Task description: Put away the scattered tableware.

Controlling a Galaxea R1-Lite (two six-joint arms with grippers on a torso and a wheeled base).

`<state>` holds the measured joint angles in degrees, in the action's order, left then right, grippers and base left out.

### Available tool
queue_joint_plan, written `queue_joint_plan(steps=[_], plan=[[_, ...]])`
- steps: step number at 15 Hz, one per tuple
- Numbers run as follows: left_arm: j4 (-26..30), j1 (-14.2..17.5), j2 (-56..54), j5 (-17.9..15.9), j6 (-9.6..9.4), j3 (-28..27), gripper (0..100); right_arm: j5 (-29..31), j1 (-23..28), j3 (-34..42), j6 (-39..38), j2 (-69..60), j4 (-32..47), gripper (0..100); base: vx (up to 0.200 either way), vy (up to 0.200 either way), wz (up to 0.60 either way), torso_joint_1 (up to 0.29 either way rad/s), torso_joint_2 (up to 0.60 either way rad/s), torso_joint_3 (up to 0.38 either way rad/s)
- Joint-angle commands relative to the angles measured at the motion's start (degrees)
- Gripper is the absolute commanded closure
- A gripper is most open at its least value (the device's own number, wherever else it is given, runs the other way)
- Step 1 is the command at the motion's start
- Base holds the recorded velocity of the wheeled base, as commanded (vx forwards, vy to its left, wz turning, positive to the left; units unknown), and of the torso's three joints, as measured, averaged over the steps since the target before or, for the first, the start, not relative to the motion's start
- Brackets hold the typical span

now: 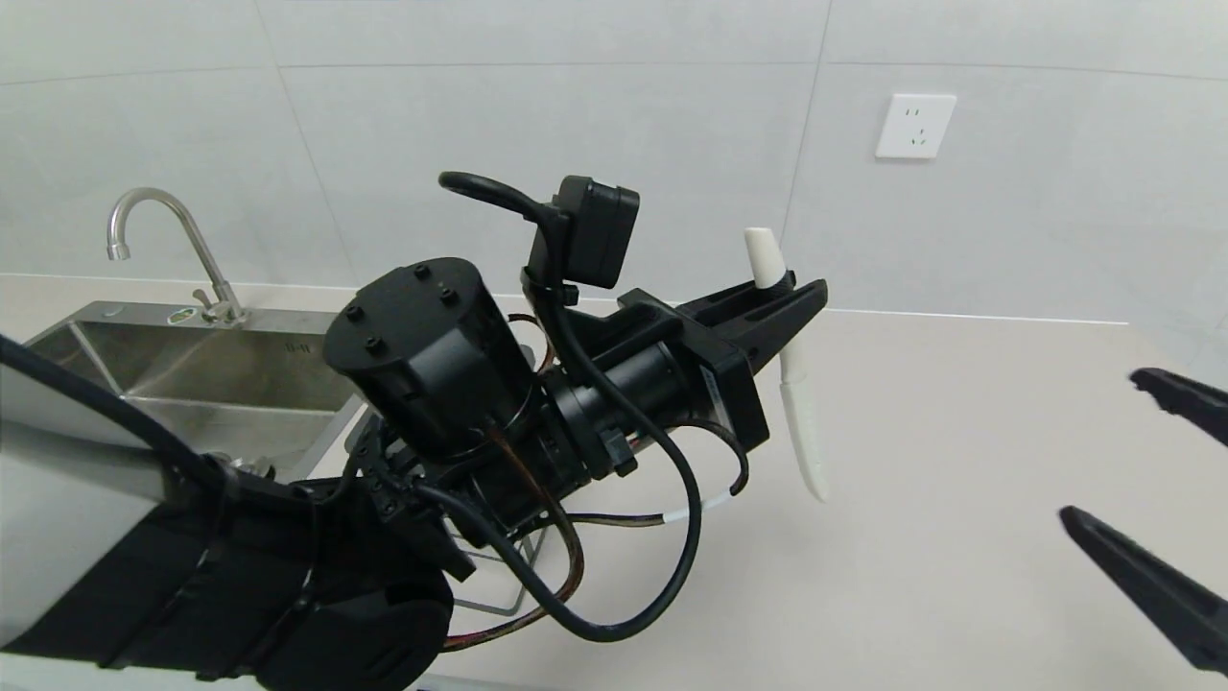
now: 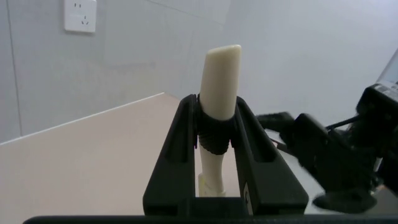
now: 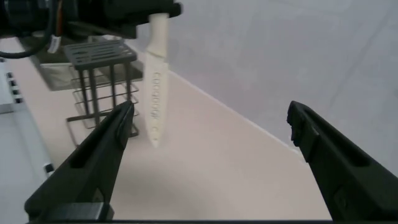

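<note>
My left gripper (image 1: 791, 288) is raised above the counter and shut on a white knife (image 1: 801, 432). It grips the knife at the cream handle, and the blade hangs down, tilted slightly. In the left wrist view the handle (image 2: 221, 81) sticks up between the black fingers (image 2: 180, 143). The right wrist view shows the knife (image 3: 155, 106) hanging beside a dark wire utensil rack (image 3: 99, 62). My right gripper (image 1: 1113, 446) is at the right edge, open and holding nothing, and its own camera shows its two fingers spread wide (image 3: 209, 112).
A steel sink (image 1: 192, 365) with a curved faucet (image 1: 173, 221) lies at the left. The pale counter (image 1: 959, 537) stretches right of it to the tiled wall, which carries a socket (image 1: 914, 125). Part of the wire rack (image 1: 499, 595) shows under my left arm.
</note>
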<state>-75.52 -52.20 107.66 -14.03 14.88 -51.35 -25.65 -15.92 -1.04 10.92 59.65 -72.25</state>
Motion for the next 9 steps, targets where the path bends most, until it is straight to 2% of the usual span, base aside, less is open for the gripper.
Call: queue_joint_plan(steps=[1,4,5,6,8,9], plan=[[-0.07,-0.01,-4.21,-0.03,-0.03,3.53,100,0.51,9.86,0.68,0.42,-24.76,13.45,0,0.0,0.0,0.0,0.0,0.0,0.0],[-0.15,0.08,-6.84,-0.12,-2.67,6.17,100,1.3,11.61,-0.63,-0.02,-38.91,24.09,0,0.0,0.0,0.0,0.0,0.0,0.0],[-0.07,-0.01,-8.08,-0.12,-2.84,6.79,100,3.15,11.88,-0.81,-1.34,-43.56,26.99,0,0.0,0.0,0.0,0.0,0.0,0.0],[-0.15,-0.01,-8.6,-0.12,-3.11,6.79,100,4.38,11.88,-0.72,-2.22,-46.73,29.36,0,0.0,0.0,0.0,0.0,0.0,0.0],[0.02,0.08,-9.83,-0.12,-5.39,6.96,100,4.91,11.88,0.86,-2.4,-51.3,33.76,0,0.0,0.0,0.0,0.0,0.0,0.0],[0.02,0.17,-10.62,-0.12,-5.57,7.14,100,6.23,12.23,1.04,-2.4,-54.11,37.45,0,0.0,0.0,0.0,0.0,0.0,0.0]])
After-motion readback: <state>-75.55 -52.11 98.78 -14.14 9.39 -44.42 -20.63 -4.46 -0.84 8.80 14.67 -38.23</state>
